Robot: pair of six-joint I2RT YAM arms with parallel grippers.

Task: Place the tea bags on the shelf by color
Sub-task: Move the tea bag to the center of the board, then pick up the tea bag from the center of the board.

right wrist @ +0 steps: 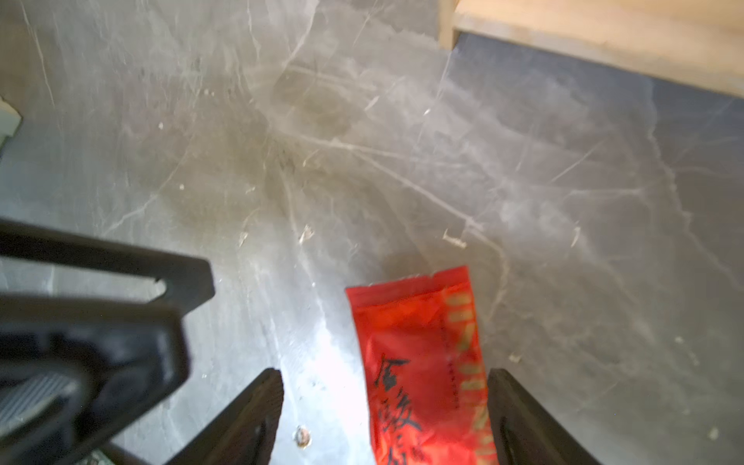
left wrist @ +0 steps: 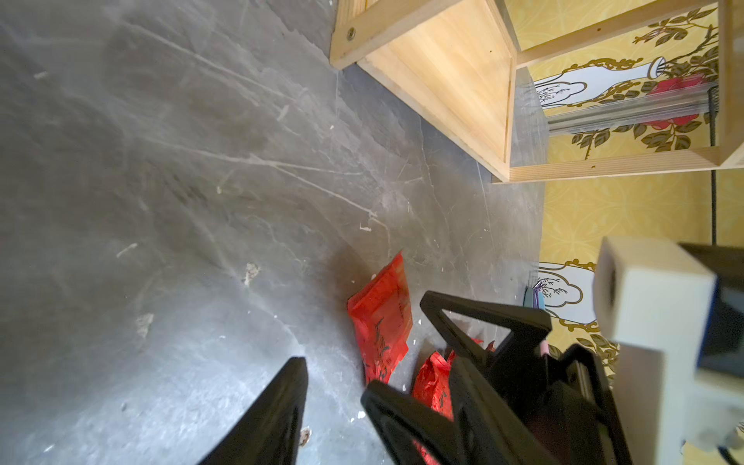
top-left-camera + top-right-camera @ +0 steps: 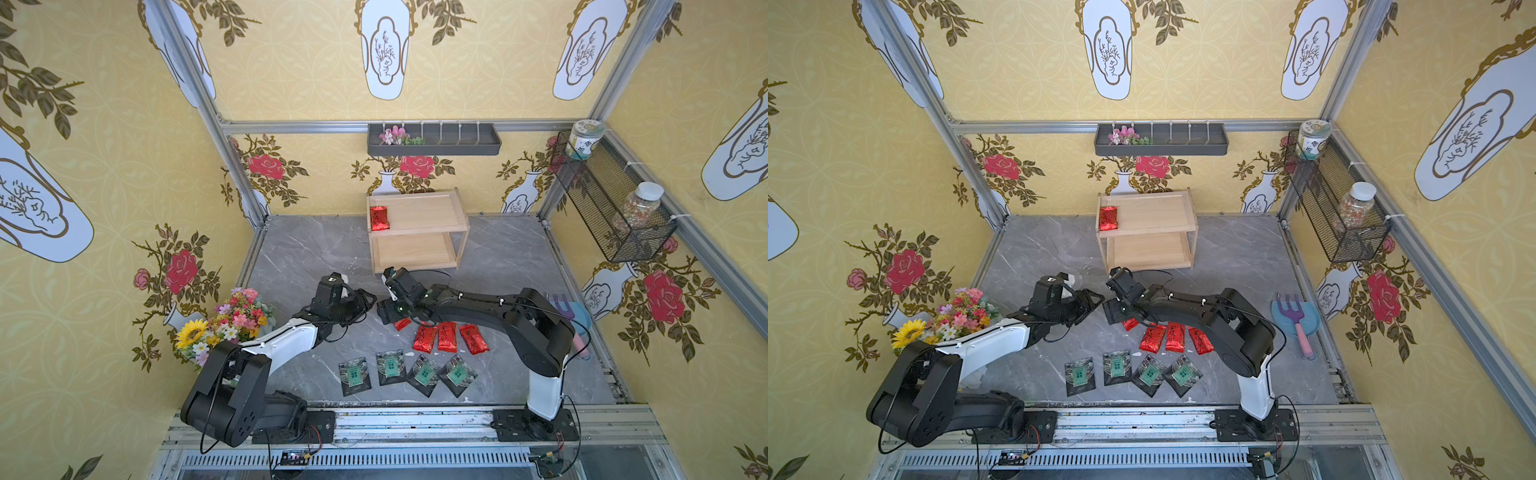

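Down near the middle of the grey marble-patterned tabletop (image 3: 307, 257), the right gripper (image 1: 383, 374) hangs low over a shiny red oblong foil tea sachet (image 1: 418, 342) with dark script. Its jaws are spread wide and grip nothing. From the right wrist, the sachet lies flat between the two fingers, its long axis running the way they point, so they would close across its narrow width. It sits off-centre, hard by one finger (image 1: 511, 406); I'd say a small sideways shift is wanted before closing.

The left gripper (image 3: 370, 298) is just beside, almost tip to tip with the right, part-open and empty. The right is plainly nearer.

Three more red sachets (image 3: 447, 336) lie alongside, and four dark green-labelled packets (image 3: 390, 368) sit in a row nearer the arm bases. One red sachet (image 3: 379, 218) is already on the top board of the small two-tier light wooden shelf (image 3: 419, 230), well apart.
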